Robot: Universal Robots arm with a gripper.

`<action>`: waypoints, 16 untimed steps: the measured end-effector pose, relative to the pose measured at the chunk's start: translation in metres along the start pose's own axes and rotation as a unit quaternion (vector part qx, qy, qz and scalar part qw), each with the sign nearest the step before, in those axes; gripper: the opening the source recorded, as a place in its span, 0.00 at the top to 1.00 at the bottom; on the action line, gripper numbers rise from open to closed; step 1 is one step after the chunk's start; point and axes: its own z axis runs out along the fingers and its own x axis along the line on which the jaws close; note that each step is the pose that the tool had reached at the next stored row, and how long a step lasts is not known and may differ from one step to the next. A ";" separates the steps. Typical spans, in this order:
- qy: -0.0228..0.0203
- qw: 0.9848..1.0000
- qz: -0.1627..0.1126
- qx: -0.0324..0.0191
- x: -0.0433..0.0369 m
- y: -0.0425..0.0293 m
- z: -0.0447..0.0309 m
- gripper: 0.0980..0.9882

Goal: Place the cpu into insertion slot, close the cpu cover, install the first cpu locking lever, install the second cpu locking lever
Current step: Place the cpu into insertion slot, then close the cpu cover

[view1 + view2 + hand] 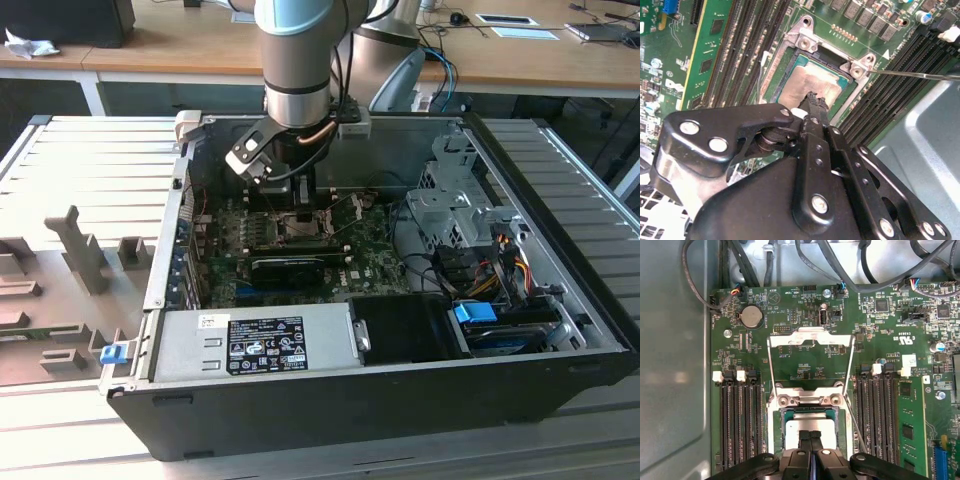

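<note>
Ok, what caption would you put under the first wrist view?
Pincer right above the silver chip in its socket, metal cover flipped open.

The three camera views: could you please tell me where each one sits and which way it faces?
Exterior view: off the arm, raised, looking down into the open computer case; the arm and tool show.
First wrist view: on the arm, looking squarely down at the motherboard and open cpu cover; the tool shows.
Second wrist view: on the arm, looking slantwise past the tool at the cpu.
Both wrist views share the cpu in the insertion slot, tool over it.
</note>
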 end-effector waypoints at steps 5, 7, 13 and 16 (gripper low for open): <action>0.000 1.000 0.000 0.000 0.0001 0.0023 -0.0008 0.99; 0.000 1.000 0.000 0.000 0.0002 0.0045 -0.0006 0.99; 0.000 1.000 0.000 0.000 0.0002 0.0062 -0.0004 0.99; 0.000 1.000 0.000 0.000 0.0003 0.0066 -0.0004 0.99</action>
